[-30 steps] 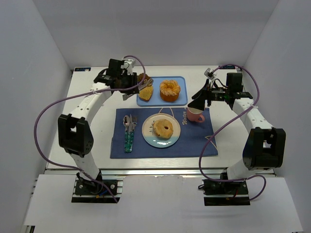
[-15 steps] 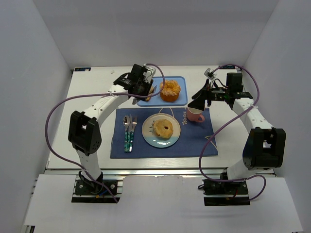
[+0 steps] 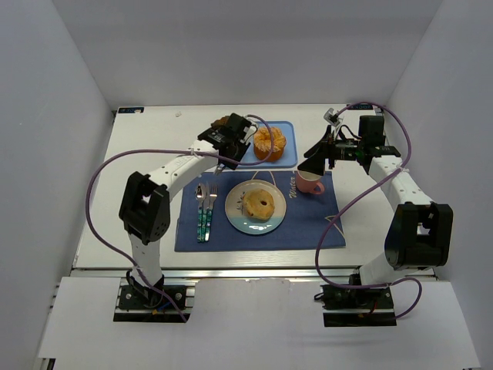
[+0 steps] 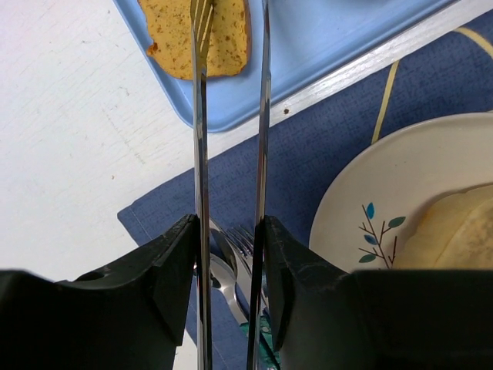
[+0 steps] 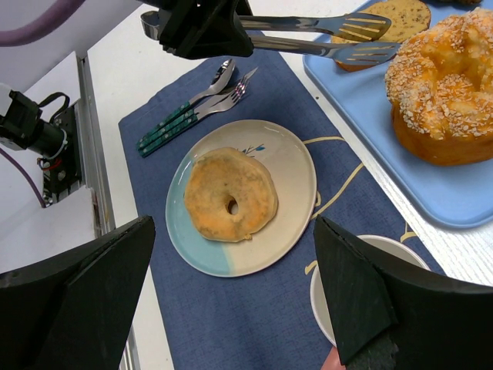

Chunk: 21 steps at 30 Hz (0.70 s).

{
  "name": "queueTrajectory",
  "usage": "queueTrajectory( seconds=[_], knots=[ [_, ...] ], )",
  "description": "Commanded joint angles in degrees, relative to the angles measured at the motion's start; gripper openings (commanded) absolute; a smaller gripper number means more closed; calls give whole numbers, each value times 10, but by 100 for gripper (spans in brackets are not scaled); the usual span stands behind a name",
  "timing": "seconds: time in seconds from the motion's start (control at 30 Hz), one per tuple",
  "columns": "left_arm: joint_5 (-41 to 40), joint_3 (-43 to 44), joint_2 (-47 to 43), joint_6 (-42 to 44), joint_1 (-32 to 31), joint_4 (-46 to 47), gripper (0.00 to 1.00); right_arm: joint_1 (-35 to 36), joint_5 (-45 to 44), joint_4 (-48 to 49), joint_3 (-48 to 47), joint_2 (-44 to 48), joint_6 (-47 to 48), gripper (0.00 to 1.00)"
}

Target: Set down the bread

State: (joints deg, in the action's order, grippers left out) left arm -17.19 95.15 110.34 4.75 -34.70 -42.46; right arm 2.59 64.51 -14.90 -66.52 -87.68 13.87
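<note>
The ring-shaped bread [image 3: 259,204] [image 5: 229,194] lies on a cream and light-blue plate [image 3: 235,220] [image 5: 296,166] [image 4: 362,193] in the middle of the mat. The speckled yellow-orange bread slice [image 4: 173,31] [image 5: 397,17] lies flat on the blue tray [image 4: 323,38] [image 5: 431,193]; the left arm hides it in the top view. My left gripper [image 3: 229,139] [image 4: 229,231] is shut on metal tongs [image 4: 262,116] [image 5: 331,35], whose parted tips hang over the slice. My right gripper [image 3: 312,163] [image 5: 231,262] is open and holds nothing, above the mat's right side.
A large seeded bun [image 3: 269,142] [image 5: 443,85] sits on the tray. A pink and white cup [image 3: 310,183] [image 5: 370,285] stands under my right gripper. A fork and spoon [image 3: 204,208] [image 5: 192,108] [image 4: 239,254] lie on the dark blue mat [image 3: 308,223], left of the plate.
My left arm has swung right from the tray's left side and now reaches over the tray's near-left corner, tongs still held. The right arm has stayed put.
</note>
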Motion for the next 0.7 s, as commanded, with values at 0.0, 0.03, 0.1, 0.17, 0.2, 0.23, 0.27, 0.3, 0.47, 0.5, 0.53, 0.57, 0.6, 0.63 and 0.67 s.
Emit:
queueTrajectory(
  seconds=[0.0, 0.03, 0.1, 0.17, 0.2, 0.23, 0.27, 0.3, 0.47, 0.5, 0.53, 0.57, 0.6, 0.63, 0.67],
  knots=[
    [-21, -8, -8, 12, -8, 7, 49, -5, 15, 11, 3, 13, -3, 88],
    [-30, -9, -4, 15, -11, 7, 48, -5, 16, 11, 3, 13, -3, 88],
    [-44, -8, 1, 21, -20, 0, 47, -5, 16, 12, 3, 13, -3, 88],
    [-67, -5, 12, 25, -26, -8, 47, -5, 16, 12, 3, 12, -3, 88],
    [-73, -4, 15, 25, -31, -15, 47, -5, 17, 12, 3, 13, -3, 88],
    [-79, -4, 18, 24, -33, -18, 46, -5, 17, 12, 3, 13, -3, 88],
    [-86, -5, 21, 25, -35, -21, 45, -5, 18, 13, 3, 13, -3, 88],
    [-87, -7, 22, 25, -35, -21, 45, -6, 17, 13, 3, 14, -3, 88],
    [-91, -23, 17, 24, -37, -18, 37, -7, 18, 14, 4, 15, -3, 88],
    [-92, -23, 17, 22, -37, -18, 32, -7, 18, 14, 4, 15, -3, 88],
    [-93, -23, 16, 23, -37, -18, 30, -7, 18, 14, 5, 15, -3, 88],
    [-93, -19, 15, 22, -37, -18, 27, -7, 19, 14, 6, 16, -3, 88],
    [-93, -17, 14, 22, -37, -18, 22, -7, 19, 14, 5, 15, -4, 88],
    [-93, -15, 12, 21, -37, -18, 20, -7, 19, 14, 5, 16, -4, 88],
    [-94, -10, 10, 20, -37, -18, 18, -7, 19, 14, 6, 16, -4, 88]
  ],
)
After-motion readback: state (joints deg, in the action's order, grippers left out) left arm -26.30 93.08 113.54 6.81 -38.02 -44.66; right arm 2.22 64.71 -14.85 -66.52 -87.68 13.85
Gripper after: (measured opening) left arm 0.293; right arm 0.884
